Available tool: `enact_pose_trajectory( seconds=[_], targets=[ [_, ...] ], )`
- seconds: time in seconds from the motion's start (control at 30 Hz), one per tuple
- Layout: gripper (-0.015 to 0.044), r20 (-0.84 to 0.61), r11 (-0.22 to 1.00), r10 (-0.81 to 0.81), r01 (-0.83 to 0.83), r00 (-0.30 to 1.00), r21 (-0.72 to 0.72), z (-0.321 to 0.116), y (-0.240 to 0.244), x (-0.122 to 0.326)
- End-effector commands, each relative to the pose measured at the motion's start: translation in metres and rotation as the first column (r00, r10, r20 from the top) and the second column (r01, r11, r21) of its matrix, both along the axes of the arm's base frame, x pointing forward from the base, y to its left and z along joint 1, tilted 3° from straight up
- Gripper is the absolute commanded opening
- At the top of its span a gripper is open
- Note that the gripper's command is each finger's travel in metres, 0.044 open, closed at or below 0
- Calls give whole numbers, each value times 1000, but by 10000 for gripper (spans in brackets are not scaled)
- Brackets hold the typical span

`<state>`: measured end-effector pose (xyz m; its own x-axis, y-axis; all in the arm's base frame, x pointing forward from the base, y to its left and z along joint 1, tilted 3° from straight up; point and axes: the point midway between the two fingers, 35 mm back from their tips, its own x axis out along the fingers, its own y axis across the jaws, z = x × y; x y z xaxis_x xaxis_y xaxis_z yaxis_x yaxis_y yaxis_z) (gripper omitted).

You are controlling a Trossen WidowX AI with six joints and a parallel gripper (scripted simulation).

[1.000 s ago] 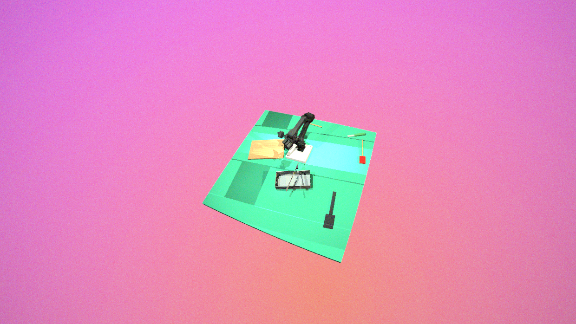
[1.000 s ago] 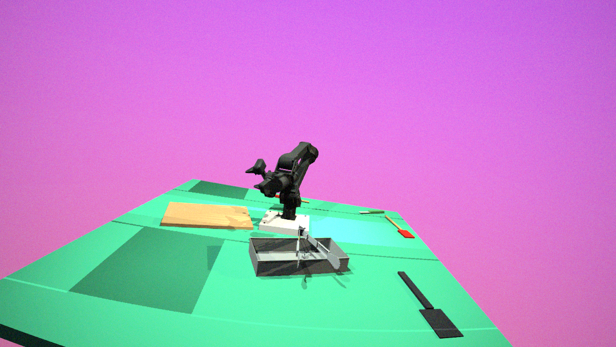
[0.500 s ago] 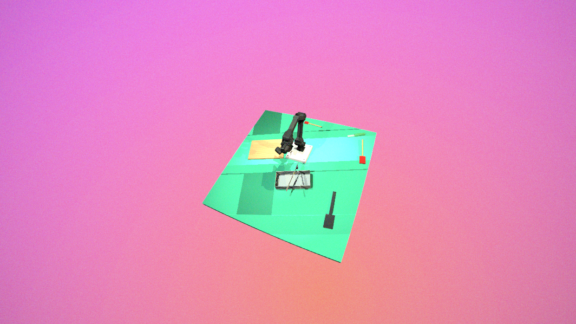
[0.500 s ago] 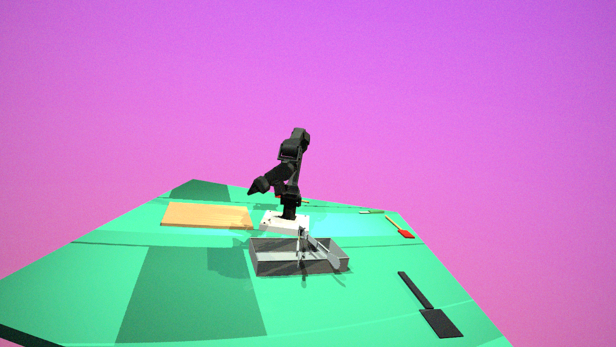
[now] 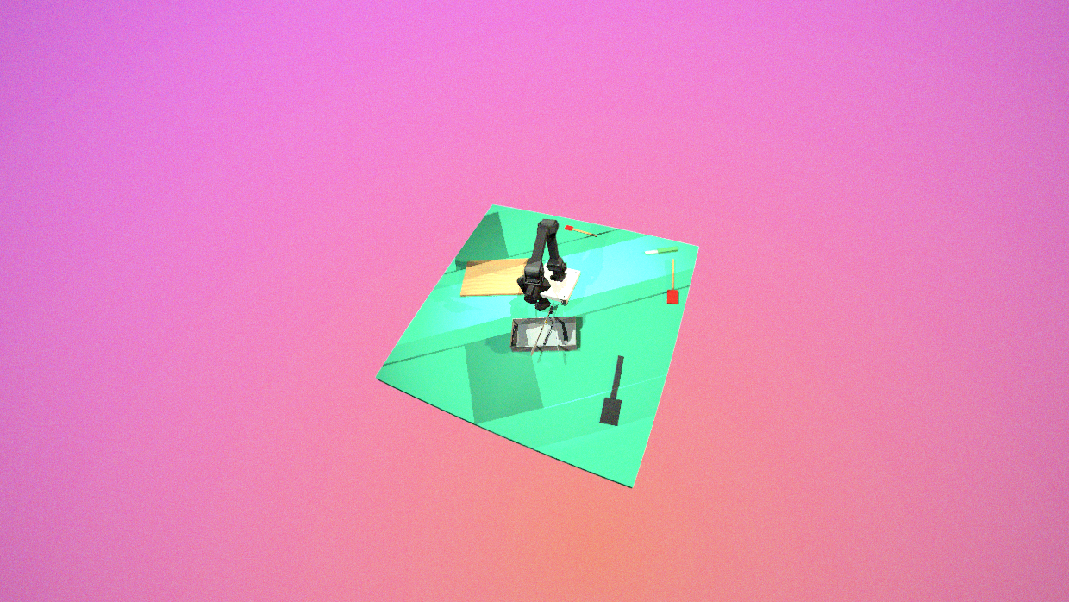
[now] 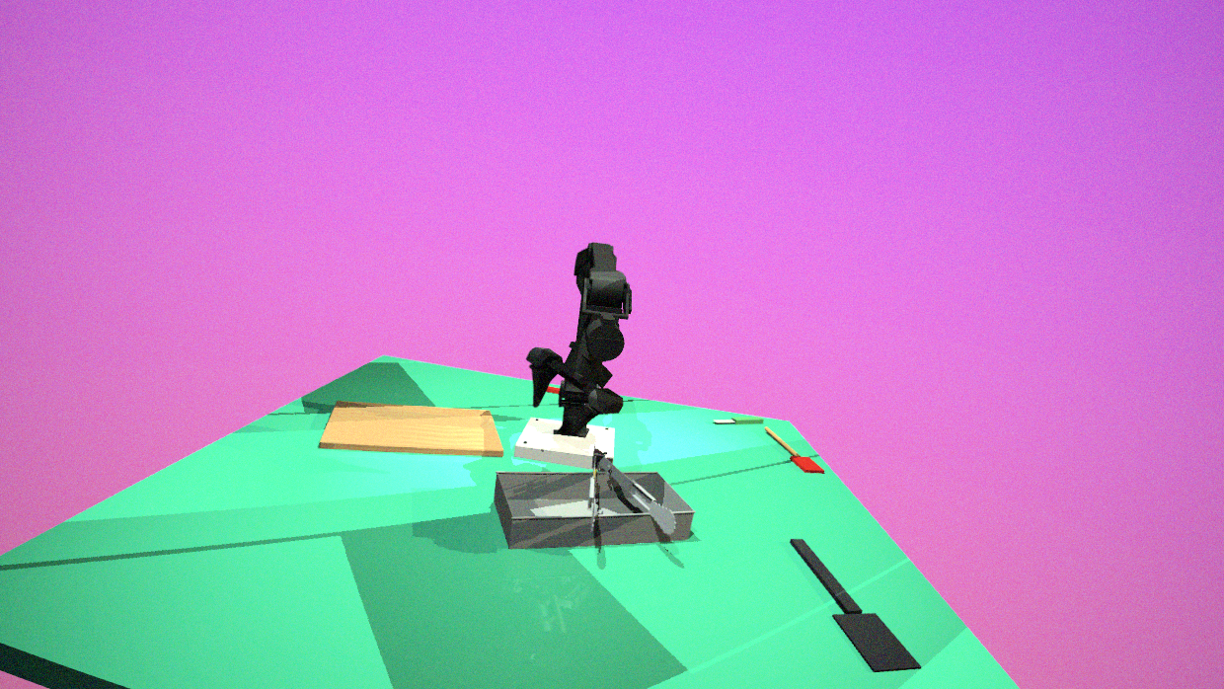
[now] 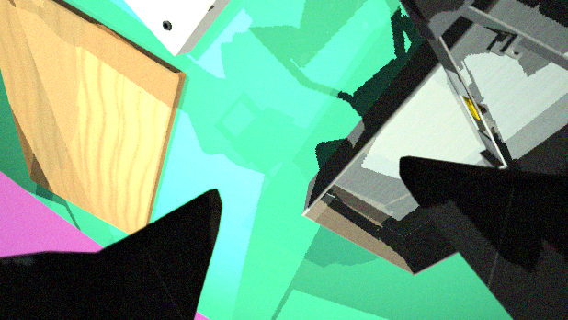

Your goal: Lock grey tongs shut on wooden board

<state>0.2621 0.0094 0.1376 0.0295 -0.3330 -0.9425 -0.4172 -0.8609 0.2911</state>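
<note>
The grey tongs (image 5: 565,329) (image 6: 660,514) (image 7: 454,85) lie spread open across the roasting tin (image 6: 557,534) (image 7: 358,241), hinge towards the robot base, arm ends over the tin's far side from the base. A yellow patch shows on one arm in the wrist view. My gripper (image 6: 572,402) (image 7: 309,181) is open and empty, above the table between the board side and the tin. In the wrist view its right finger overlaps the tin and hides part of it. The wooden board (image 5: 490,278) (image 6: 411,429) (image 7: 124,138) lies beside the base with nothing on it.
The white base plate (image 6: 557,450) (image 7: 184,18) stands between board and tin. A black spatula (image 5: 610,410) (image 6: 875,642) lies right of the tin. A red-headed spatula (image 5: 672,297) (image 6: 807,463) and a green-handled knife (image 5: 661,251) (image 6: 744,421) lie farther back; another red-headed tool (image 5: 569,228) lies behind the arm.
</note>
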Motion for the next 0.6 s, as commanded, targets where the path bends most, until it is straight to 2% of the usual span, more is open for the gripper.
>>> enact_pose_trajectory(
  seconds=[0.0, 0.1, 0.17, 0.57],
  targets=[
    [440, -72, 870, 467, -444, 881, 215, -6, 69, 32],
    [440, -54, 722, 663, -619, 746, 310, -10, 102, 43],
    [440, -44, 674, 710, -660, 703, 333, -11, 111, 45],
    [440, -53, 677, 711, -662, 701, 321, -10, 108, 54]
  ],
)
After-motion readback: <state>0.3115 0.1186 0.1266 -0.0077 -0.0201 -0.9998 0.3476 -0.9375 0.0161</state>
